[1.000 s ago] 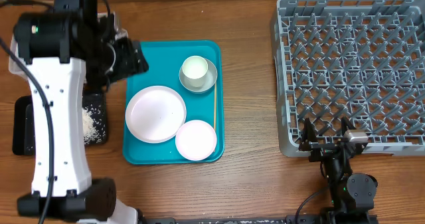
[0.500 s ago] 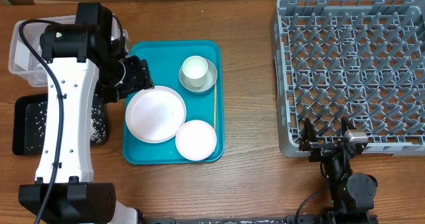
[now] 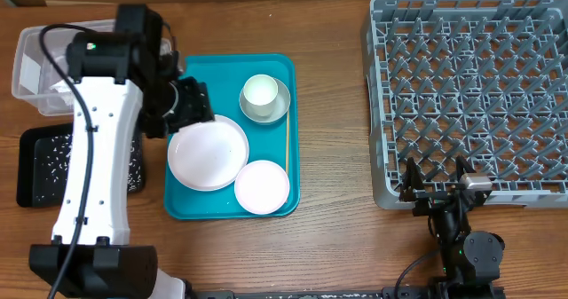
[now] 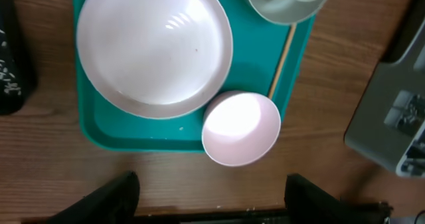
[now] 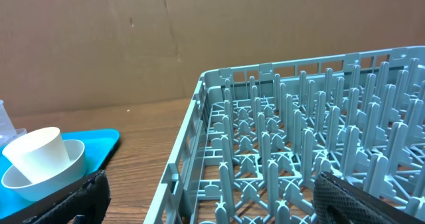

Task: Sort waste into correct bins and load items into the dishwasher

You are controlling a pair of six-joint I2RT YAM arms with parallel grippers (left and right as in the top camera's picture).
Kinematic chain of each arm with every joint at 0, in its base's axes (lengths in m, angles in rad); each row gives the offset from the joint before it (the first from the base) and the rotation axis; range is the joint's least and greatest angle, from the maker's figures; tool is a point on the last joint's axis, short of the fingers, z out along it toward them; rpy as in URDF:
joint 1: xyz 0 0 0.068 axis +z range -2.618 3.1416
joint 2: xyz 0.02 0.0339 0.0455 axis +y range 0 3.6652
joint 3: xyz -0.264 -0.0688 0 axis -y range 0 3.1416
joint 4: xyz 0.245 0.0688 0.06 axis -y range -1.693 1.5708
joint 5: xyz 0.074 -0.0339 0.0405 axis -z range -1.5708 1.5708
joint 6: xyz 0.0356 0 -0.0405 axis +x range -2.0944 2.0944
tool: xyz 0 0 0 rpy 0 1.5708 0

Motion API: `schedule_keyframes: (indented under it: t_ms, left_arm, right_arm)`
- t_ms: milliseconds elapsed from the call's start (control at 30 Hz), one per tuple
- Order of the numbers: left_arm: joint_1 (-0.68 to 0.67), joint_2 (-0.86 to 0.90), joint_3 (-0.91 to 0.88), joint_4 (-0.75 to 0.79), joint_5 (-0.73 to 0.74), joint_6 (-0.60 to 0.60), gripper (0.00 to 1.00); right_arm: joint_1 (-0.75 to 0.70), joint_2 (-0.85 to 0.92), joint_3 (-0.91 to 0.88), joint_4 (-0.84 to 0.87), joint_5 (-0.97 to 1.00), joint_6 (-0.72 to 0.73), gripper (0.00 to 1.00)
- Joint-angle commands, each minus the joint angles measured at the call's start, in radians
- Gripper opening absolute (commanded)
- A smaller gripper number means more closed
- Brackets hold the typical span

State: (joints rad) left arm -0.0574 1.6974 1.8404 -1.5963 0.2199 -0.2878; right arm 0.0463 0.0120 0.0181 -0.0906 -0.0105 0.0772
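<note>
A teal tray (image 3: pixel 275 68) holds a large white plate (image 3: pixel 208 152), a small pink-white bowl (image 3: pixel 262 186), a white cup in a grey-green bowl (image 3: pixel 264 96) and a thin wooden stick (image 3: pixel 287 144). The plate (image 4: pixel 154 48), small bowl (image 4: pixel 240 128) and stick (image 4: pixel 281 61) also show in the left wrist view. My left gripper (image 3: pixel 191 104) hovers over the tray's left edge above the plate, open and empty (image 4: pixel 211 201). My right gripper (image 3: pixel 437 179) rests open at the front edge of the grey dishwasher rack (image 3: pixel 470 95), empty (image 5: pixel 206 197).
A clear plastic bin (image 3: pixel 35 64) stands at the far left, with a black tray (image 3: pixel 40 166) speckled with rice grains in front of it. The cup and bowl (image 5: pixel 43 161) show at the left of the right wrist view. A cardboard wall runs behind the table.
My left arm has shifted slightly right and lower over the teal tray's left edge. The rice grains now lie spread in the black tray. The right arm has not moved.
</note>
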Motion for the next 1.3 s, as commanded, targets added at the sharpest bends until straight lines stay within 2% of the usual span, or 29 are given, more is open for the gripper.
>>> schedule_keyframes:
  t_ms: [0, 233, 500, 833, 1000, 1033, 1167, 1267]
  left_arm:
    - [-0.069, -0.011, -0.011, -0.036, -0.023, 0.003, 0.73]
    - [-0.165, -0.023, -0.011, -0.077, -0.143, -0.086, 0.75]
    - [-0.177, -0.071, -0.112, -0.082, -0.205, -0.163, 0.76]
    - [-0.179, -0.089, -0.313, 0.138, -0.201, -0.219, 0.77]
    - [-0.179, -0.088, -0.329, 0.197, -0.197, -0.252, 0.79]
    - [-0.178, -0.088, -0.328, 0.219, -0.208, -0.252, 0.82]
    - [-0.151, -0.088, -0.326, 0.303, -0.33, -0.261, 0.85]
    - [-0.08, -0.088, -0.325, 0.341, -0.436, -0.342, 0.86]
  right_arm:
    - [-0.001, -0.009, -0.01, 0.006, 0.009, -0.006, 1.0]
    - [-0.001, -0.009, -0.01, 0.006, 0.009, -0.006, 1.0]
    - [-0.001, -0.009, -0.01, 0.006, 0.009, -0.006, 1.0]
    - [-0.001, -0.009, -0.01, 0.006, 0.009, -0.006, 1.0]
    - [-0.001, -0.009, -0.01, 0.006, 0.009, -0.006, 1.0]
    - [-0.001, -0.009, -0.01, 0.006, 0.009, -0.006, 1.0]
    - [-0.001, -0.009, -0.01, 0.006, 0.009, -0.006, 1.0]
    - [-0.001, -0.009, -0.01, 0.006, 0.009, -0.006, 1.0]
